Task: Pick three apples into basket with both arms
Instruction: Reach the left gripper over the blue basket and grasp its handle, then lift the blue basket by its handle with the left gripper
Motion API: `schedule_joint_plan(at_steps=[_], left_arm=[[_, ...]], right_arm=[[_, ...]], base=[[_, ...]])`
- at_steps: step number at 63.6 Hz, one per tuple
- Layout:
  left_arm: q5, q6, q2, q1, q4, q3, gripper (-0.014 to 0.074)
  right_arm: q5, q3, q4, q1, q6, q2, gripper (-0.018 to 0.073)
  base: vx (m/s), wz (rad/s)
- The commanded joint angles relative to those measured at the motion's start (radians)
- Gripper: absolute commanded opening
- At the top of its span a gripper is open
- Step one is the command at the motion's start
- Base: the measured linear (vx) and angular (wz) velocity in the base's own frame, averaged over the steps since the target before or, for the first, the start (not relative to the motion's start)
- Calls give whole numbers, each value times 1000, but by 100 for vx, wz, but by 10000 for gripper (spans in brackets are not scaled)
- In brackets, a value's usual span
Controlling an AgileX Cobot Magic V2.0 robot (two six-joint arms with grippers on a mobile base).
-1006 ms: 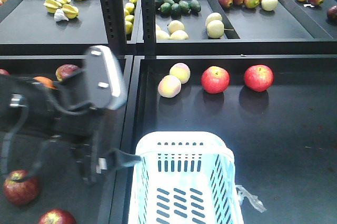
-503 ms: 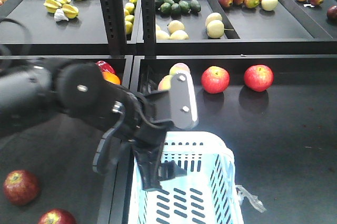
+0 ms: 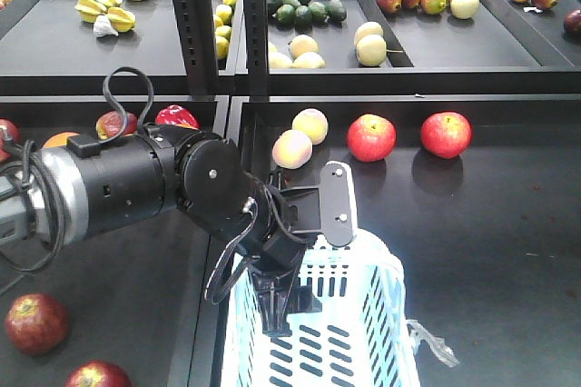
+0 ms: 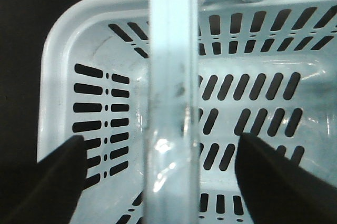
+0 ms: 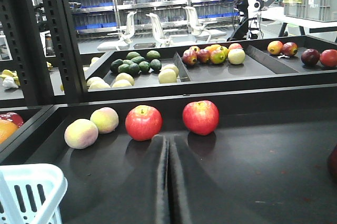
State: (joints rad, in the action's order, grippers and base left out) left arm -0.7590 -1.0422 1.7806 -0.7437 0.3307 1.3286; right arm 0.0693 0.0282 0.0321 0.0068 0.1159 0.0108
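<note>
The pale blue basket point(image 3: 386, 314) stands at the front middle, and no fruit shows inside it. My left gripper point(image 3: 278, 307) hangs open and empty just over its left half. In the left wrist view the basket's handle point(image 4: 172, 77) runs between the spread fingers point(image 4: 58, 176) above the slotted floor point(image 4: 247, 108). Two dark red apples point(image 3: 36, 323) point(image 3: 98, 375) lie at the lower left, and a third point(image 3: 113, 124) lies behind the arm. My right gripper point(image 5: 168, 139) is shut on nothing and hovers low over the right tray, facing two bright red apples point(image 5: 143, 122) point(image 5: 200, 116).
Two pale peaches point(image 3: 292, 148) point(image 3: 310, 124) lie left of the bright red apples point(image 3: 370, 137) point(image 3: 446, 134). A black upright post point(image 3: 252, 14) divides the trays. The upper shelf holds avocados point(image 3: 304, 1), yellow fruit and mixed apples. A clear plastic scrap point(image 3: 434, 340) hangs by the basket.
My left arm has swung right from over the left tray to the basket, and its gripper now hangs lower over the basket's left half. The fruit has not moved.
</note>
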Motion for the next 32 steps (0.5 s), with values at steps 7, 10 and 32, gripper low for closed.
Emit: schedule_joint_plan(at_steps=[7,10,32], left_arm=[[31,8,-45,-5,19,33,333],[28,8,-45,-5,19,33,265],[-80,8,-45,-5,19,74,-8]], right_arm=[[-75,15,11,-7,1,10,-9],[-75,15,11,-7,1,10,-9],[-75,15,11,-7,1,10,-9]], base=[[0,0],[0,0],[0,0]])
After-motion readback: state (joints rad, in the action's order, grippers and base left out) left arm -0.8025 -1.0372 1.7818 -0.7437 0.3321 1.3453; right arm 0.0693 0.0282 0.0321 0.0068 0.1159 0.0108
